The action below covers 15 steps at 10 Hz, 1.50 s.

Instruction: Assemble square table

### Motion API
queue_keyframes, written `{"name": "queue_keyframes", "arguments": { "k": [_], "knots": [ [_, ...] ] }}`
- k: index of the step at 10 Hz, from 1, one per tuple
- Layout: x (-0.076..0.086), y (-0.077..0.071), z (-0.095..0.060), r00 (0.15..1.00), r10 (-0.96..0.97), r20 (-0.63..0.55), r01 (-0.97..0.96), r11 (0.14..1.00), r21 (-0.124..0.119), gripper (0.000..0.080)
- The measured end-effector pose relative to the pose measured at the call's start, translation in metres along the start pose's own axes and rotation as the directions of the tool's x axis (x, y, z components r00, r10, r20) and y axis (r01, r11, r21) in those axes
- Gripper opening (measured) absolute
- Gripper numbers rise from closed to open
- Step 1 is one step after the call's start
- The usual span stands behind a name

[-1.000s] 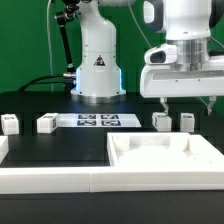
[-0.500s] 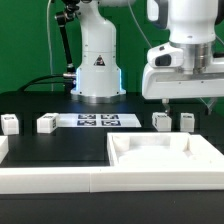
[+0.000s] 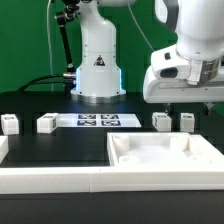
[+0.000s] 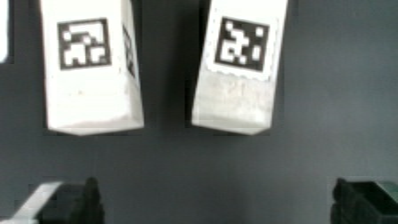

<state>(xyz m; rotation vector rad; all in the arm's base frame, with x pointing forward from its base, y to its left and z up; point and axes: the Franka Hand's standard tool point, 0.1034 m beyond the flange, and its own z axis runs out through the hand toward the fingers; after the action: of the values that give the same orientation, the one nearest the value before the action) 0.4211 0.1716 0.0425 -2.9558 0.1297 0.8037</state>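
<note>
Pincer (image 4: 217,205) is hanging, jaws wide apart and empty, above two small white tagged plastic block legs (image 4: 89,75); wrist view is cropping their tagged ends and the fingertips (image 4: 63,202).

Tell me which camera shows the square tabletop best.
The exterior view: the tabletop shows its raised rim and recessed floor, at the front toward the exterior view's right. The wrist view shows none of it, only a tagged leg beside a second leg.

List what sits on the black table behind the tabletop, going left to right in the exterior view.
first leg → second leg → marker board → third leg → fourth leg
</note>
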Motion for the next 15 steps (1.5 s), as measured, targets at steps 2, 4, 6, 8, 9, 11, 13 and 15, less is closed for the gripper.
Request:
{"name": "queue_keyframes", "arguments": {
  "k": [2,4,6,8,9,11,13,15],
  "knots": [
    [0.001,0.0,0.002,0.996,0.009,0.088,-0.008,1.0,-0.009,0.0649],
    [0.002,0.001,0.004,0.979,0.007,0.202,-0.004,1.0,-0.017,0.0649],
    [0.008,-0.001,0.007,0.973,0.016,0.232,-0.012,1.0,-0.018,0.0649],
    [0.006,-0.007,0.01,0.976,0.007,0.216,-0.004,1.0,-0.016,0.0649],
    [0.007,-0.009,0.011,0.978,0.001,0.208,0.002,1.0,-0.014,0.0649],
    [0.001,-0.014,0.025,0.978,0.009,0.211,-0.004,1.0,-0.022,0.0649],
    [-0.001,-0.013,0.029,0.976,0.011,0.219,-0.005,1.0,-0.026,0.0649],
    [-0.001,-0.012,0.031,0.973,0.013,0.231,-0.007,1.0,-0.027,0.0649]
  ]
}}
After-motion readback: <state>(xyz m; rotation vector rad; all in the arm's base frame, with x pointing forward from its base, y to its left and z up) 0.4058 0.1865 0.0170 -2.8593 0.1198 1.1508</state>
